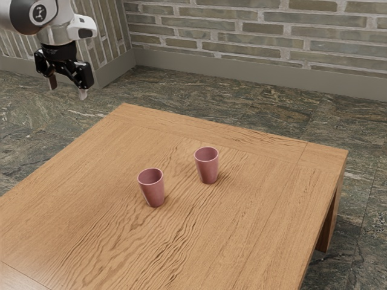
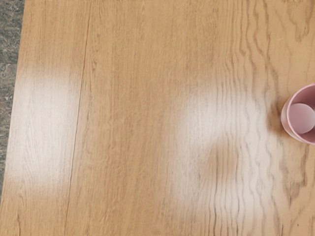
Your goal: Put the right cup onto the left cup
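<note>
My gripper (image 1: 68, 92) hangs high at the exterior view's upper left, its two fingers spread apart with nothing between them. Two pink cups stand upright on the wooden table, apart from each other. One cup (image 1: 153, 188) is nearer the exterior view's left; the other cup (image 1: 207, 166) is farther to that view's right and a bit farther back. Both have open tops facing up. In the wrist view a pink cup (image 2: 298, 118), cut off by the picture's edge, shows its inside; I cannot tell which of the two it is.
The wooden table (image 1: 254, 229) has an edge and a leg at the exterior view's right. Beyond it lie a dark stone floor (image 1: 363, 133) and a brick wall (image 1: 254, 30). Bare tabletop (image 2: 133, 123) lies under my hand.
</note>
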### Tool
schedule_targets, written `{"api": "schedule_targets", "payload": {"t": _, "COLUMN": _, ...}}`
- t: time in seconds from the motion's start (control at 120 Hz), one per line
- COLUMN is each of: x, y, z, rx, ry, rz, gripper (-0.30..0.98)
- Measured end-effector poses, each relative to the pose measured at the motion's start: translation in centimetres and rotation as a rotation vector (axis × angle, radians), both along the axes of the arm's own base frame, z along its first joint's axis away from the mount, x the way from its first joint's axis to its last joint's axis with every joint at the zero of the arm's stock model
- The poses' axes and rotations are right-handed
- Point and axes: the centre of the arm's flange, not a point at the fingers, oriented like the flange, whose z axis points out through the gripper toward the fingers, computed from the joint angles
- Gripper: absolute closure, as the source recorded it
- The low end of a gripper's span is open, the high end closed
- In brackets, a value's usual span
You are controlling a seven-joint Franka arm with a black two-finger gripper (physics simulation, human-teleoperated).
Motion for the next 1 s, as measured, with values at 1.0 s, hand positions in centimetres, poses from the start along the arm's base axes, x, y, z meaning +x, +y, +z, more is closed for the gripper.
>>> {"api": "schedule_targets", "payload": {"t": 1.0, "x": 13.1, "y": -14.4, "z": -17.0, "rx": -0.161, "ry": 0.041, "rz": -0.202, "gripper": 0.0}}
